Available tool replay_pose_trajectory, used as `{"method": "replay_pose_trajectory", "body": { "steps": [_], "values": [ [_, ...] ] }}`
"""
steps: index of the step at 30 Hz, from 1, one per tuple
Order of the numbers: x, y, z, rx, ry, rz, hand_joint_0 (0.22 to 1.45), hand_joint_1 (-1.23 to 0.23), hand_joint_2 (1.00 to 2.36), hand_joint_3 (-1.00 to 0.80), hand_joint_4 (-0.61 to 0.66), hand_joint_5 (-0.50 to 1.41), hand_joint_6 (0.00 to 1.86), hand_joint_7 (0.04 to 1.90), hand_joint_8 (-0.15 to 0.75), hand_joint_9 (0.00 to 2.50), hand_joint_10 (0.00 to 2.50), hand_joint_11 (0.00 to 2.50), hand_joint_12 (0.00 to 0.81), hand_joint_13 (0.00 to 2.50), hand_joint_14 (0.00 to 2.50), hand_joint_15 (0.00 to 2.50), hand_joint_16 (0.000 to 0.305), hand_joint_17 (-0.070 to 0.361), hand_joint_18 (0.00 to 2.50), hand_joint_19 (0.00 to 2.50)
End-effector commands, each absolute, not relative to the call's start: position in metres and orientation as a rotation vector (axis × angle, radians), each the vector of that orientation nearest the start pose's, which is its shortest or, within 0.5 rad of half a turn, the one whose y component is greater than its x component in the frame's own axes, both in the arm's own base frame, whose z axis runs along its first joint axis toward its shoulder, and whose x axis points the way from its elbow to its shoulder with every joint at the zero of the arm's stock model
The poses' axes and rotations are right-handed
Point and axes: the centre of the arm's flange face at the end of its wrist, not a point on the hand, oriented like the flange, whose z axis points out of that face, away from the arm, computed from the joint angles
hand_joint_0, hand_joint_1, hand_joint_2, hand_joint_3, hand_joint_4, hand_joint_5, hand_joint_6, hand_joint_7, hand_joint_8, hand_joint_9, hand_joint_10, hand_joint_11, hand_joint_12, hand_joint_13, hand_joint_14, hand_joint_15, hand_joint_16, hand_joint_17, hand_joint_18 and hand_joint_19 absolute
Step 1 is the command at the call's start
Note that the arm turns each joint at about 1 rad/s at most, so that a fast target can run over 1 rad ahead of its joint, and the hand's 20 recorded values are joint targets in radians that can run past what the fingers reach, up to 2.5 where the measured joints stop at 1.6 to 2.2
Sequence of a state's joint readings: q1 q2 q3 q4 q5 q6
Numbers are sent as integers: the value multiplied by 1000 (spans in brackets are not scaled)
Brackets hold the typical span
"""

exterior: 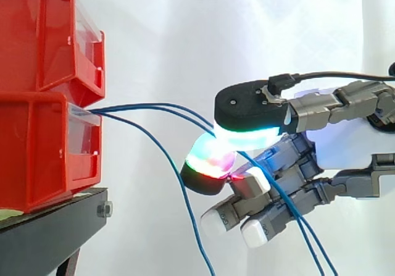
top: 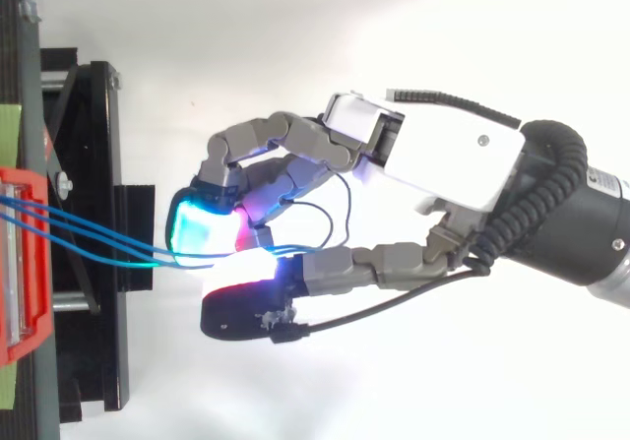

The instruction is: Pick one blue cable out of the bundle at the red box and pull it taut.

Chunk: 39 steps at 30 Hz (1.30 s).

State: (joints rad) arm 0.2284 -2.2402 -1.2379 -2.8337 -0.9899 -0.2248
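The blue cables (exterior: 148, 107) come out of the front of the lower red bin (exterior: 37, 152), which sits near the right edge of the black stand (exterior: 55, 226). Two arc gently rightward into the hand (exterior: 345, 137), whose curled fingertips (exterior: 213, 162) pinch them between glowing pads. A third sags well below them. Past the pinch, the cables trail down in front of the other fingers.

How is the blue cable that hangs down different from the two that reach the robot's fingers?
The hanging cable leaves the lower red bin and sags steeply downward; the upper cables run nearly level. The upper cables reach the glowing pads of the hand, which pinch there; the hanging cable drops away short of them, unpinched. All three are thin, blue and leave the same bin.
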Motion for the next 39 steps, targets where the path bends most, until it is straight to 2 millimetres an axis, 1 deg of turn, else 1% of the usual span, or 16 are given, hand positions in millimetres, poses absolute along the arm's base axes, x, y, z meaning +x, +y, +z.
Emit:
{"method": "replay_pose_trajectory", "body": {
  "steps": [1,8,10,15,17,19,22,25,27,29,33,39],
  "values": [
    [738,-21,264,1230,1099,754,697,-928,1020,-234,227,-206,870,1042,378,896,10,1297,429,714,9,298,56,126,805,370],
    [738,-21,264,1231,1101,753,697,-927,1019,-238,232,-209,872,1040,376,887,10,1306,428,711,9,297,56,126,804,368],
    [738,-21,264,1231,1101,753,696,-933,1017,-264,243,-211,872,1053,375,875,10,1301,427,703,9,300,56,126,797,360],
    [738,-21,264,1231,1101,753,680,-946,1004,-453,256,-222,875,1038,377,837,11,1290,426,679,10,298,56,127,787,365],
    [738,-21,263,1232,1102,752,644,-940,1000,-500,260,-223,874,1037,374,827,11,1290,427,673,9,298,57,128,778,370],
    [738,-21,266,1233,1098,757,603,-922,1000,-500,262,-223,875,1018,379,823,11,1288,430,670,9,308,57,128,773,387],
    [737,-22,268,1233,1096,758,548,-854,1000,-500,269,-216,866,1019,395,828,11,1267,440,673,9,307,59,133,779,400],
    [736,-22,269,1233,1099,756,532,-794,1000,-500,266,-198,851,1026,404,847,11,1229,444,677,8,303,60,135,785,404],
    [735,-22,270,1236,1107,750,555,-748,1000,-500,256,-185,838,1051,405,876,12,1198,442,694,8,304,59,133,787,418],
    [734,-22,269,1237,1111,746,571,-728,1005,-432,250,-177,831,1074,401,897,12,1194,436,695,9,310,58,130,792,420],
    [735,-22,270,1237,1109,747,590,-725,1012,-335,247,-170,828,1095,397,903,13,1193,435,707,10,314,58,130,794,425],
    [734,-22,269,1237,1111,746,591,-723,1015,-281,244,-168,833,1113,399,907,13,1174,433,710,10,310,58,130,799,425]
  ]
}}
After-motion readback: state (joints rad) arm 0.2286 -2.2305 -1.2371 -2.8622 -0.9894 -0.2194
